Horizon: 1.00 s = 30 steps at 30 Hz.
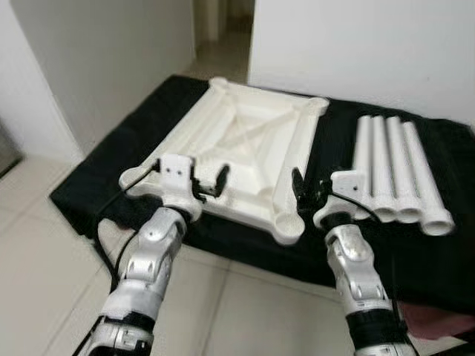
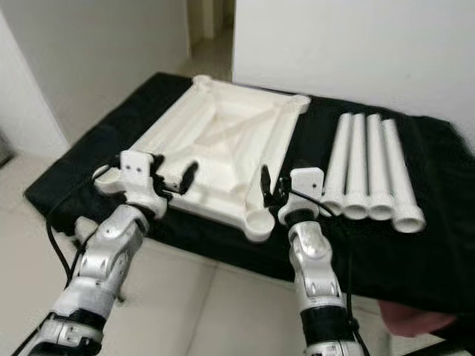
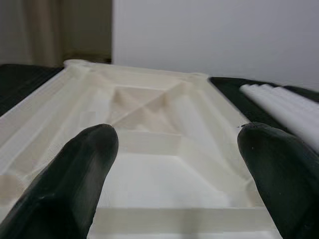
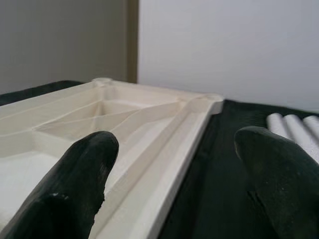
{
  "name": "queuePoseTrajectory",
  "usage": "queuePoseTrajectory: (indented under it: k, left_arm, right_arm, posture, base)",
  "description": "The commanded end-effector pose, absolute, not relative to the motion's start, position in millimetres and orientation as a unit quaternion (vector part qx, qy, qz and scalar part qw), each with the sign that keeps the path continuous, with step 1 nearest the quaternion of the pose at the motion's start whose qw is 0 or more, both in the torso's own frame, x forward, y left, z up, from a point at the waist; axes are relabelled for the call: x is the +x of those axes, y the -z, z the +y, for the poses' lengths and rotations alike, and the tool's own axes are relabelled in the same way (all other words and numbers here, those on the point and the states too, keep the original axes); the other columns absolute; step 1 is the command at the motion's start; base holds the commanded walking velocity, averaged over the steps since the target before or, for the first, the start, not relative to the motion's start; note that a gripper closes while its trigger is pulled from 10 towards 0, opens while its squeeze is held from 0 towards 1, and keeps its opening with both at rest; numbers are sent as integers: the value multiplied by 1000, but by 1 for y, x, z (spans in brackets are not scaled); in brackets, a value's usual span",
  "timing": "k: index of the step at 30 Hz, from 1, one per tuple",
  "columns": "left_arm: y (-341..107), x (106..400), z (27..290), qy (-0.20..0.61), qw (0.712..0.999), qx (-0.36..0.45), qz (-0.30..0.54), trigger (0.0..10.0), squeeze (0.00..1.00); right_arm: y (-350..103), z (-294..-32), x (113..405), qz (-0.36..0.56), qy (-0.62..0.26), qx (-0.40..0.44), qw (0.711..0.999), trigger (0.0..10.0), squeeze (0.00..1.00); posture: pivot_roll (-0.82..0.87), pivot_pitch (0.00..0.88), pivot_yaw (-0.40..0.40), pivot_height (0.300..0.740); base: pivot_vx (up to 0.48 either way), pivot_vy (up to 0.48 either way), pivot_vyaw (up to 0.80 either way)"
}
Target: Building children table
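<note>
1. Where the tiled floor (image 1: pixel 245 311) fills the near ground, both silver arms reach forward over it toward a low black-draped platform (image 1: pixel 89 185).
2. The left gripper (image 1: pixel 210 182) hovers over the near left edge of the tabletop (image 1: pixel 245 148), its two black fingers (image 3: pixel 75 184) spread wide with nothing between them.
3. The right gripper (image 1: pixel 310 194) sits at the tabletop's near right corner, beside the round corner socket (image 1: pixel 288 225); its fingers (image 4: pixel 75 184) are likewise spread apart and hold nothing.
4. In the right wrist view, one finger lies over the tabletop's right rim and the other over the black cloth.
5. The tabletop is white plastic, lying underside up on the cloth, with crossed ribs in the middle and a round socket at each corner.
6. To its right, apart from it by a strip of cloth, four white legs (image 1: pixel 397 170) lie side by side, touching one another, their open ends toward the robot.
7. A pinkish object (image 2: pixel 415 319) shows at the near right edge of the platform; what it is cannot be told.
8. Beyond the platform stand white walls (image 1: pixel 371 52), with a doorway (image 1: pixel 223 30) opening between them.
</note>
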<state>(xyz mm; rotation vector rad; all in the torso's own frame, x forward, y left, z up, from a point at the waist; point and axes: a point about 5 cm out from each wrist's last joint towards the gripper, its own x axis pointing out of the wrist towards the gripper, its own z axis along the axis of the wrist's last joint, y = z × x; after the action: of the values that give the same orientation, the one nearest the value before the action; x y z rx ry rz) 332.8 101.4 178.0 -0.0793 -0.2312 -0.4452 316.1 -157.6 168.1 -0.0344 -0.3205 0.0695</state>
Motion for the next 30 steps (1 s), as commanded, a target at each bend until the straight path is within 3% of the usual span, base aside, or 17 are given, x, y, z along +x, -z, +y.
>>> queuePoseTrajectory:
  k: [1, 9, 26, 30]
  left_arm:
    - [-176, 333, 100, 233, 966, -33, -112, 10000, 0]
    - [-172, 335, 85, 269, 958, -21, -100, 10000, 0]
    - [-178, 337, 79, 260, 960, -31, -95, 10000, 0]
    - [-175, 331, 77, 301, 950, -8, -84, 10000, 0]
  right_arm:
    - [-167, -155, 317, -156, -38, -10, 987, 10000, 0]
    - [-167, -155, 319, -157, -36, -5, 987, 10000, 0]
    - [-164, -168, 319, -146, 5, 11, 989, 10000, 0]
    - [-161, -173, 321, -128, 15, 37, 991, 10000, 0]
  posture:
    - [60, 32, -35, 740]
    - [44, 46, -32, 740]
    - [53, 49, -14, 740]
    - [57, 45, -17, 740]
  base:
    - [0, 0, -750]
    - [0, 0, -755]
    - [0, 0, 0]
    - [0, 0, 0]
